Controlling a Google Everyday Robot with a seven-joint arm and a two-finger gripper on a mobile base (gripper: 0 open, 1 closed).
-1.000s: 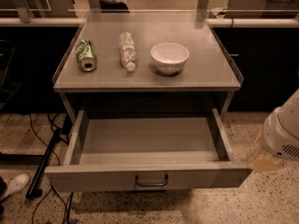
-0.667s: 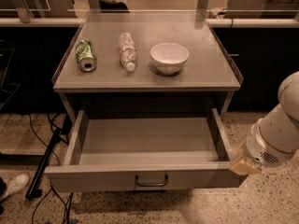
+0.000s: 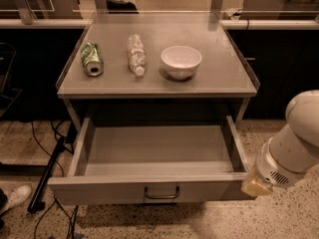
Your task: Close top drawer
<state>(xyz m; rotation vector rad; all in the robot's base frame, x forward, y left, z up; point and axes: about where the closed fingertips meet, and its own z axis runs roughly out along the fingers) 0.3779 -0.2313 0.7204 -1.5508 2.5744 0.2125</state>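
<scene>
The top drawer [image 3: 99, 189] is a wide, shallow grey metal drawer pulled far out of the grey cabinet, and its inside shows bare. Its flat front faces me low in the camera view, with a small dark wire handle [image 3: 162, 193] at centre. My white arm [image 3: 294, 151] comes in from the right edge. My gripper [image 3: 254, 185] is at its lower end, right by the right end of the drawer front, at about the height of the front panel.
On the cabinet top [image 3: 219, 78] lie a green can [image 3: 91, 59] and a clear plastic bottle [image 3: 136, 54], and a white bowl [image 3: 181, 61] stands there. Black cables and a dark bar [image 3: 47, 176] lie on the floor at left, near a white shoe [image 3: 15, 198].
My arm has moved left and down, bringing the gripper from the right edge of the view to the drawer's right front corner. The drawer has not moved.
</scene>
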